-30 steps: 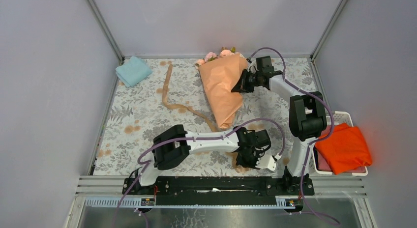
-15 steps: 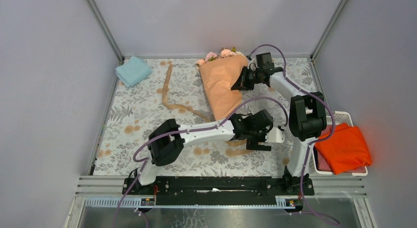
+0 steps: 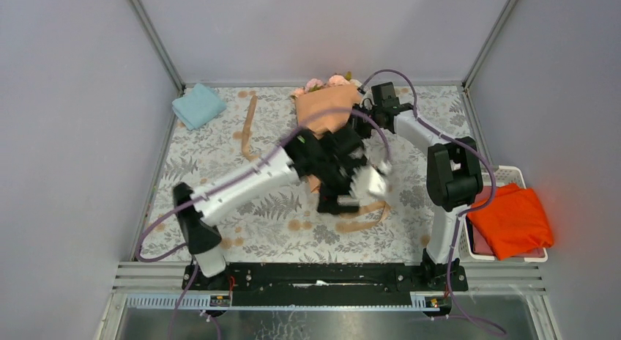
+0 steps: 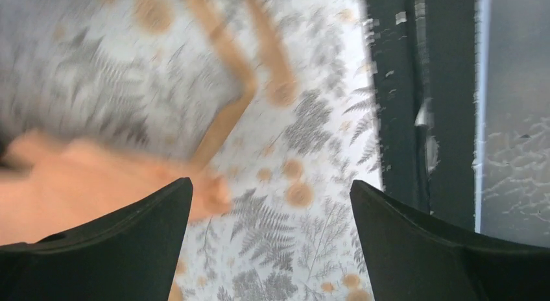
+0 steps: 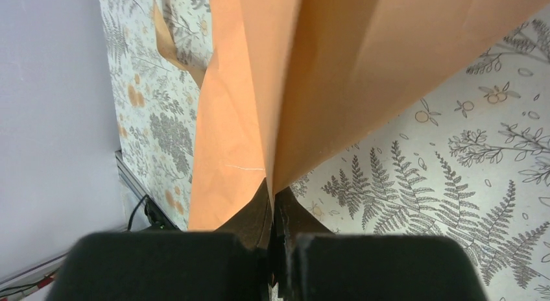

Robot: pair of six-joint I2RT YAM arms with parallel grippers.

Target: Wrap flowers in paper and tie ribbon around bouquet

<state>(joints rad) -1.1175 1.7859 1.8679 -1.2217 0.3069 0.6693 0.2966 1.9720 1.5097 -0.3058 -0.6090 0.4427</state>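
Note:
The paper [image 3: 327, 114] lies rolled into a cone around the flowers [image 3: 326, 81], whose pink and cream heads stick out at the back edge. My right gripper [image 3: 362, 110] is shut on the cone's right edge, and the paper [image 5: 337, 67] runs up from between its closed jaws [image 5: 273, 196]. My left gripper [image 3: 344, 197] hovers open over the cone's narrow end [image 4: 71, 178], with only patterned cloth between its fingers [image 4: 130, 242]. The ribbon [image 3: 250, 127] trails from the back left under the cone, and its near end curls loose [image 3: 364, 218]. It shows blurred in the left wrist view [image 4: 227, 113].
A light-blue cloth [image 3: 198, 105] lies at the back left corner. At the right, off the table, a white basket [image 3: 512, 171] holds a bright orange cloth [image 3: 512, 223]. The black rail [image 3: 322, 274] carrying the arm bases runs along the near edge.
My left gripper has opened and swung from the near edge up and left to the cone's narrow end. The ribbon's near end now lies loose. The right gripper shifted slightly left, still gripping the paper.

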